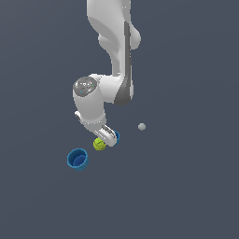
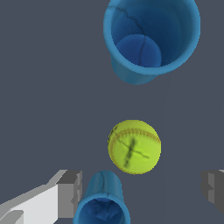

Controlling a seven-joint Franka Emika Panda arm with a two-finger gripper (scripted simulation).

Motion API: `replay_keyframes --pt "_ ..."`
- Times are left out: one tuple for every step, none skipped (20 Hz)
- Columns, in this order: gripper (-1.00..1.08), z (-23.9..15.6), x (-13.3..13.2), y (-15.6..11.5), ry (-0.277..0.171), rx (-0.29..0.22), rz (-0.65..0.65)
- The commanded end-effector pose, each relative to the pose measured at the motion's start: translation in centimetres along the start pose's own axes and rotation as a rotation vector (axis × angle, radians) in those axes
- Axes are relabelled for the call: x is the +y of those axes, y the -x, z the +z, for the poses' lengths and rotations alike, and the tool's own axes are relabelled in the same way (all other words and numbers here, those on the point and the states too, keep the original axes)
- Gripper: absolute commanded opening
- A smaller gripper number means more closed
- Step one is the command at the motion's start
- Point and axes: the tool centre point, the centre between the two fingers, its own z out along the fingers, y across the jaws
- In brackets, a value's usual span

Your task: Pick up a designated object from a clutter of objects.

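spread white pincer [image 1: 106, 136] low over dark grey worktop [image 1: 186, 186], empty. small yellow-green seamed ball [image 2: 134, 147] at centre frame, between larger blue cup [image 2: 151, 37] and smaller blue cup [image 2: 102, 202]; tiny grey sphere [image 1: 142, 126] well apart.

A plain dark grey-blue floor [image 1: 186, 196] carries everything. On it stand a larger blue cup [image 1: 77, 158] and a smaller blue cup [image 2: 103, 203] (both upright, mouths open), with the yellow-green ball [image 1: 99, 144] between them. A tiny grey sphere [image 1: 142, 126] lies apart.

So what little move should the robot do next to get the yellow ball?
Probably shift sideways until the ball sits midway between the open jaws, then lower. In the wrist view it lies off that line, and the smaller blue cup sits between them instead.
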Motion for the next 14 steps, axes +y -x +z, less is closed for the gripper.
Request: replay_keyframes --pt "1.0 1.1 0.4 -0.2 0.002 0.004 0.037" --pt "1.0 1.4 0.5 -0.2 0.002 0.005 0.047" --pt "1.0 1.7 0.6 -0.2 0.003 0.006 0.055" --pt "1.0 1.9 0.7 -0.2 0.003 0.006 0.061" --pt "1.0 2.0 0.7 -0.2 0.004 0.007 0.065" --pt "1.0 2.1 0.8 -0.3 0.004 0.007 0.068" --pt "1.0 2.1 0.8 -0.3 0.004 0.007 0.069" --pt "1.0 2.0 0.7 -0.2 0.004 0.006 0.064" --pt "1.0 2.0 0.7 -0.2 0.004 0.006 0.064" --pt "1.0 2.1 0.7 -0.2 0.004 0.006 0.064" --pt "1.0 2.3 0.8 -0.2 0.004 0.006 0.064" --pt "1.0 2.5 0.8 -0.2 0.004 0.006 0.064" --pt "1.0 2.8 0.8 -0.2 0.004 0.006 0.064" --pt "1.0 3.2 0.8 -0.2 0.004 0.006 0.065"
